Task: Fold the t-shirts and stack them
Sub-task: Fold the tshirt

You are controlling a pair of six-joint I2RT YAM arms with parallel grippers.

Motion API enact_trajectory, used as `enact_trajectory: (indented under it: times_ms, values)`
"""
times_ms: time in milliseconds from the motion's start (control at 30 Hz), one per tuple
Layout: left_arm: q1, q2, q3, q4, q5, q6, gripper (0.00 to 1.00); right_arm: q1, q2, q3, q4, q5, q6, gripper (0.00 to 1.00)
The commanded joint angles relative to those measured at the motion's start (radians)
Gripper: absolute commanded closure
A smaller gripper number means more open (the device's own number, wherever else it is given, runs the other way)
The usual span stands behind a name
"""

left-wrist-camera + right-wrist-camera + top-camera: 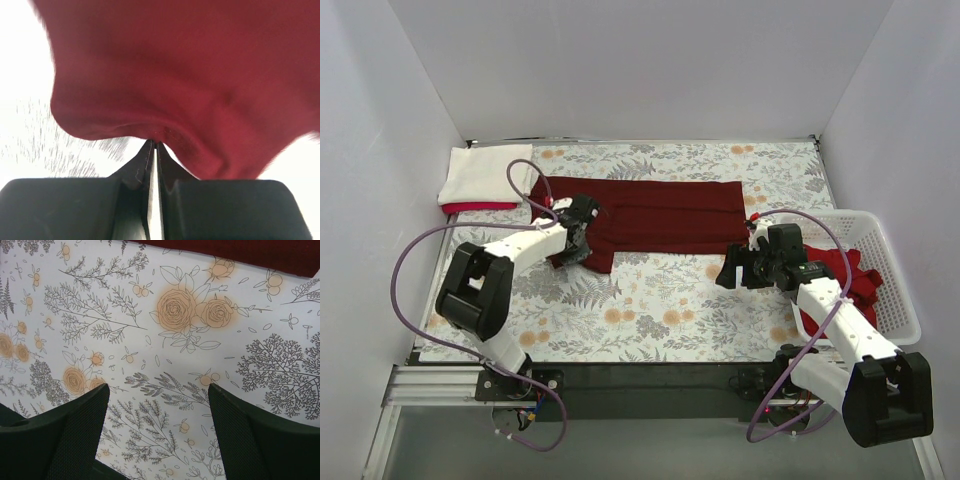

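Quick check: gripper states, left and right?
The left gripper is shut on the maroon shirt.
The right gripper is open, empty, above the mat.

Dark maroon t-shirt (650,215), cream folded shirt (485,175), orange-flowered white tablecloth (650,310), white basket (895,285)

maroon t-shirt (660,215): folded into a long band, flat, far centre, near-left corner bunched and pinched in left gripper (576,243) | cream-white t-shirt (485,172): folded, far left, atop folded bright red t-shirt (480,207) | crumpled red t-shirts (845,280): heaped in basket (892,285), right
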Motion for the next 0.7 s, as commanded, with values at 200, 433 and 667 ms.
enact_trajectory:
  times_ms: [200, 433, 667]
  values:
    - [0.031, 0.21, 0.462, 0.037, -0.167, 0.157, 1.0, 0.005, -0.042, 0.009, 0.037, -0.027, -0.011, 0.14]
    - [0.07, 0.409, 0.738, 0.057, -0.185, 0.232, 1.0, 0.005, -0.041, 0.017, 0.032, -0.042, -0.02, 0.14]
    - [0.125, 0.507, 0.844, 0.127, -0.165, 0.283, 1.0, 0.005, -0.001, 0.029, 0.035, -0.051, -0.025, 0.14]
